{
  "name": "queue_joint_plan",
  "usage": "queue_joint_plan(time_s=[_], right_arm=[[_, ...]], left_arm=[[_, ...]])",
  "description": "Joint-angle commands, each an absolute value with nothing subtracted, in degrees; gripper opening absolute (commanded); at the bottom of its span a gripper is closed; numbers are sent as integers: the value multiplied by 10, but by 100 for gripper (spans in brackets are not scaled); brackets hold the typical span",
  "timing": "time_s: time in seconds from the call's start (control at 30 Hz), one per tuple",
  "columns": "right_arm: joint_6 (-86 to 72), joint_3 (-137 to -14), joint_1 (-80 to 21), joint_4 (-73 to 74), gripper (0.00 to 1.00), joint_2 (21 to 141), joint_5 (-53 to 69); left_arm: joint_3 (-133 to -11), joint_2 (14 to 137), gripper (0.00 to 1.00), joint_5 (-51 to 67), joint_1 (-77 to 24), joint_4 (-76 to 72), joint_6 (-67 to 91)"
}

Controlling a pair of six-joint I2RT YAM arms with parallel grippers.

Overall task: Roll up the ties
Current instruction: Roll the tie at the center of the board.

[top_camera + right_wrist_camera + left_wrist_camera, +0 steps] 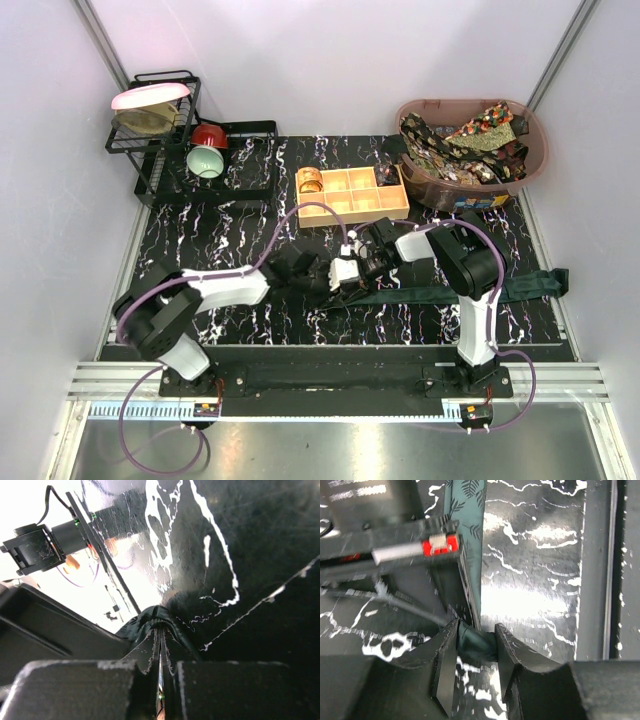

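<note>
A black tabletop veined in white is carrying everything. A tan wooden box with square compartments is sitting near its back edge. At the back left, a black wire dish rack is holding a pink plate, with a red bowl and a pale green cup lying on its lower tier. A brownish oval tub is standing at the back right.

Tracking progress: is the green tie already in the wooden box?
No, the green tie lies stretched out on the table, in front of the wooden box, not in any compartment.
</note>
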State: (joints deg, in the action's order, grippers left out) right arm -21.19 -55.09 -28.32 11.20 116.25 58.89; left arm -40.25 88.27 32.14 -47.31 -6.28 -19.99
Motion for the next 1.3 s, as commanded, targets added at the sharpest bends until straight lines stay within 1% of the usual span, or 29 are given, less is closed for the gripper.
queue_joint_plan(time_s=[0.0,0.1,0.33,0.53,0.7,0.73,0.77,0.9,1.07,1.27], right_arm=[[-216,-551,-280,118,2,1180,533],[-216,-548,-280,118,3,1166,536],[-222,-551,-278,119,7,1116,553],[-208,-558,-255,156,11,1071,581],[-201,-562,-213,187,19,1063,613],[-202,-562,-208,188,21,1063,620],[-206,-562,-208,187,27,1060,620],[-246,-548,-207,146,34,1069,632],[-268,-539,-210,103,34,1088,632],[-255,-521,-223,102,34,1087,618]], left_arm=[[-439,942,38,294,-482,-76,-184],[-452,972,38,278,-482,-52,-196],[-450,971,35,259,-482,11,-243],[-487,982,34,229,-483,56,-242],[-529,1006,34,217,-491,103,-248],[-536,1010,34,208,-493,111,-249],[-539,1013,34,204,-495,119,-251],[-542,1015,39,192,-499,118,-264],[-548,1020,40,193,-501,119,-258],[-550,1024,40,197,-501,117,-240]])
